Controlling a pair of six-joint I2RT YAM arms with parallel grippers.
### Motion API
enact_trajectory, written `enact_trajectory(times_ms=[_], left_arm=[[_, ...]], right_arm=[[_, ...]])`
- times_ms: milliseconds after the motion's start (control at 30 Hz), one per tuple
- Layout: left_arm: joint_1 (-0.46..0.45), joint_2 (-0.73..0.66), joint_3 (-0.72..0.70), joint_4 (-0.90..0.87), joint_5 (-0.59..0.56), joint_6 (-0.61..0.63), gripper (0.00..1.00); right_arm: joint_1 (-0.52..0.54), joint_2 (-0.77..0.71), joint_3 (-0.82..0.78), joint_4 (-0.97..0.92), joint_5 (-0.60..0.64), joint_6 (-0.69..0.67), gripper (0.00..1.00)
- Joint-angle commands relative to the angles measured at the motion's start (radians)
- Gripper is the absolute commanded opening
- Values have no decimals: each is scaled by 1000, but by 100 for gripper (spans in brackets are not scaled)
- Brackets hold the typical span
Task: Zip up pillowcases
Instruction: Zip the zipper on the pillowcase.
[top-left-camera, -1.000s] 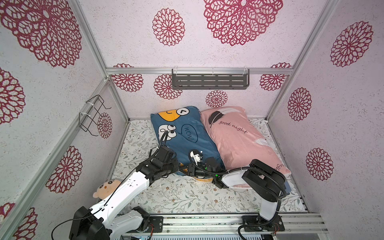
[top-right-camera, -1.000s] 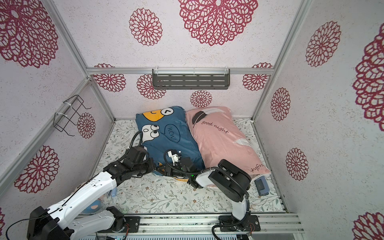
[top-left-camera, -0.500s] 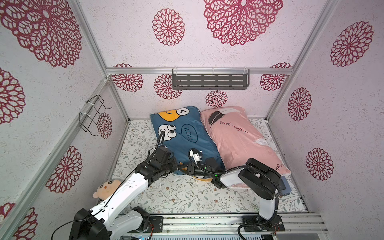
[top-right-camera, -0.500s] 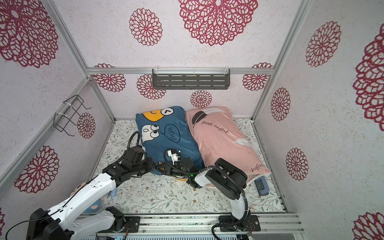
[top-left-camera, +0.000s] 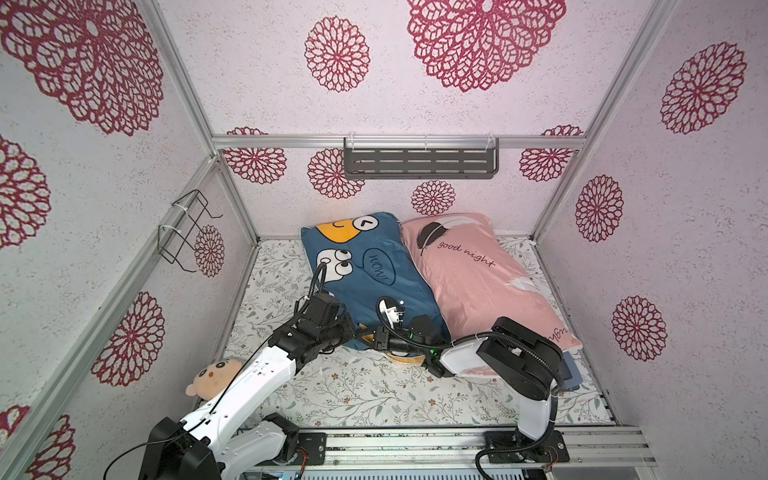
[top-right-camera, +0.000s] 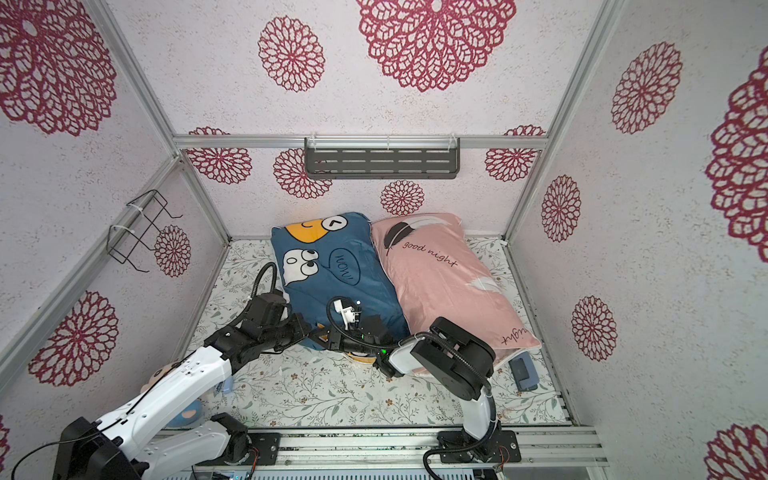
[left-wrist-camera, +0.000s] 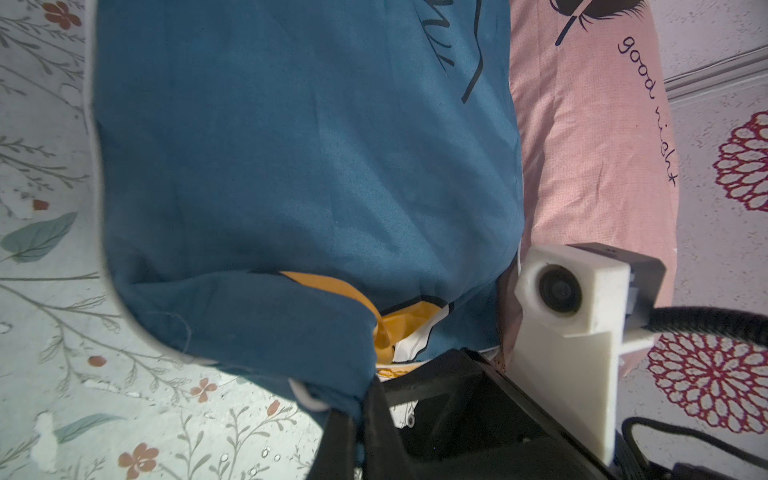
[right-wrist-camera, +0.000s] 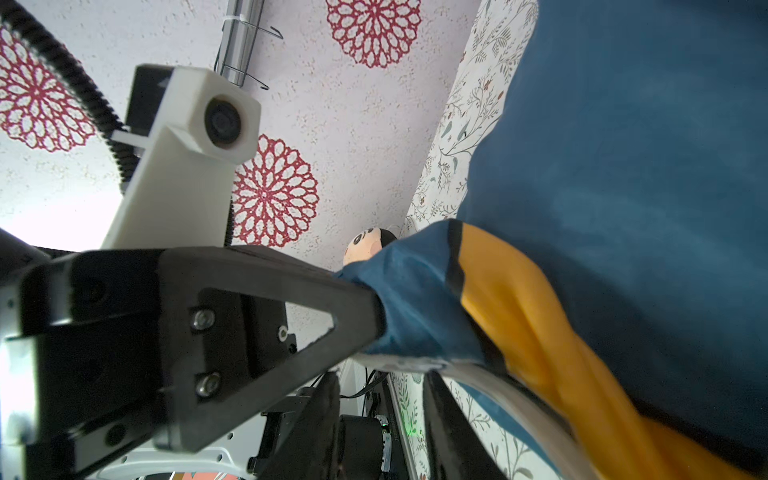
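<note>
The blue pillowcase (top-left-camera: 374, 282) (top-right-camera: 340, 286) with cartoon faces lies beside the pink "good night" pillowcase (top-left-camera: 478, 274) (top-right-camera: 440, 282) on the floral sheet. My left gripper (top-left-camera: 354, 332) (left-wrist-camera: 359, 399) is shut on the blue pillowcase's (left-wrist-camera: 291, 166) near corner, bunching blue and yellow fabric (right-wrist-camera: 415, 299). My right gripper (top-left-camera: 369, 335) (right-wrist-camera: 380, 382) faces it tip to tip just under that corner. Its jaws stand apart, with the blue pillowcase's edge showing at their tips. The white inner edge (right-wrist-camera: 478, 374) of the blue pillowcase runs just past one right finger (right-wrist-camera: 436, 395). No zipper pull shows clearly.
A plush doll (top-left-camera: 212, 374) (right-wrist-camera: 368, 243) lies by the left wall near the left arm. A dark blue object (top-right-camera: 523, 370) sits at the pink pillowcase's near corner. A wire rack (top-left-camera: 187, 232) hangs on the left wall, a grey shelf (top-left-camera: 419, 160) on the back wall.
The right gripper's jaws have drawn closer together, and the right arm has shifted slightly left. The left gripper keeps its hold on the blue corner.
</note>
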Motion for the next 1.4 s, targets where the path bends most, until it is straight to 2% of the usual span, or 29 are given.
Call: enact_trajectory(times_ms=[0,300,1367], left_arm=[[2,-17,0,14,18,-14,0],[2,-22,13,9,31,-19,0],[2,-36,1,-9,22,-7,0]], right_arm=[[2,-47,3,22,15,-19,36],[-5,-42,8,-26,34,-36,36],[-14,-53,-14,-40,42,-46,8]])
